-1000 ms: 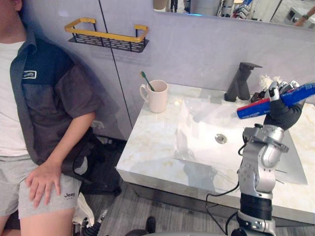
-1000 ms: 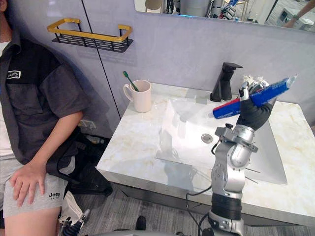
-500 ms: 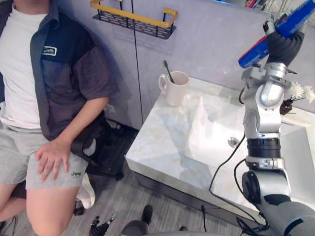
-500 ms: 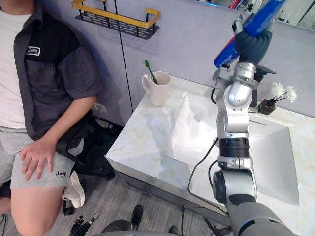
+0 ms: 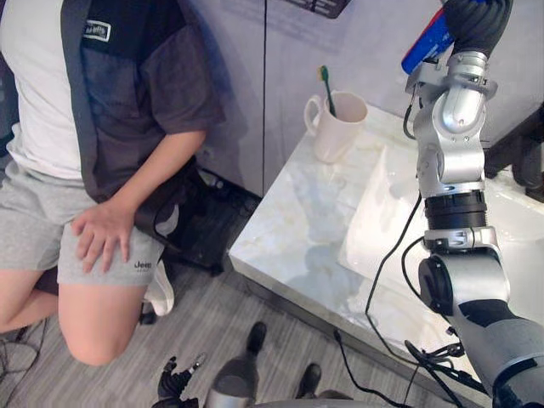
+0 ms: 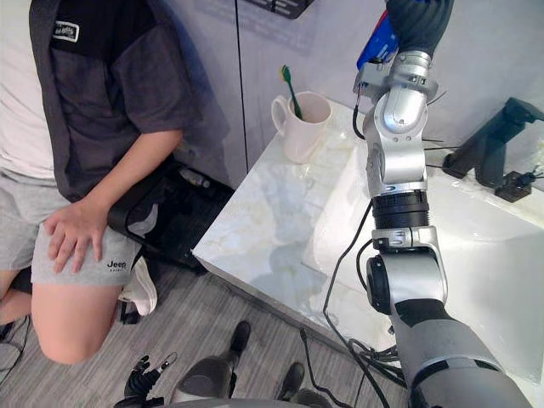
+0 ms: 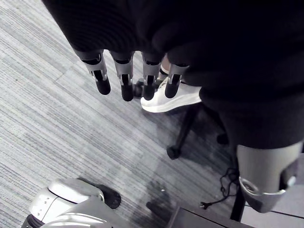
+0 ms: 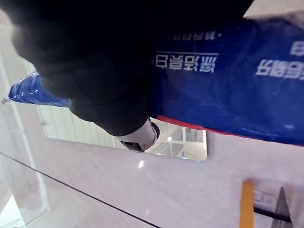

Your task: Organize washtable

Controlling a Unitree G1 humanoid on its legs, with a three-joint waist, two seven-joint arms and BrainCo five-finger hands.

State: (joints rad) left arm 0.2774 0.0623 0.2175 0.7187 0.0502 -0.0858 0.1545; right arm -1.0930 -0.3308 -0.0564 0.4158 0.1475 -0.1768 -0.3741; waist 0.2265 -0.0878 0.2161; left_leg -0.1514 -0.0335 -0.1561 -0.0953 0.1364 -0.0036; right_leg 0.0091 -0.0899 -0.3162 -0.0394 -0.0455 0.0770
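Toothpaste tube (image 5: 427, 40) held aloft in the right hand (image 5: 478, 24), whose fingers are clamped on it. The arm is stretched upward above the counter (image 5: 297, 246), near the wall. The high carry lifts the tube well clear of the white mug (image 5: 338, 127) and of the green toothbrush (image 5: 326, 85) standing in it. This suggests a transfer to a raised storage place, probably the wall shelf whose yellow rail (image 8: 246, 204) shows in the right wrist view, although the destination cannot be confirmed. The grip falls along the tube's body, so both ends project past the hand. The tube is blue with white print and a red band along one edge, and its flat crimped tail (image 8: 28, 92) tapers to a thin seal. It looks soft-walled and reasonably full, so a firm squeeze could deform it. The left hand (image 7: 137, 28) hangs low over the grey plank floor (image 7: 57, 118) with its fingers (image 7: 124, 80) straight, slightly apart and holding nothing. The sink basin (image 6: 476, 246) and black faucet (image 6: 489, 149) lie beyond the raised arm. A seated person (image 5: 110, 102) is beside the counter's outer end, well apart from the tube.
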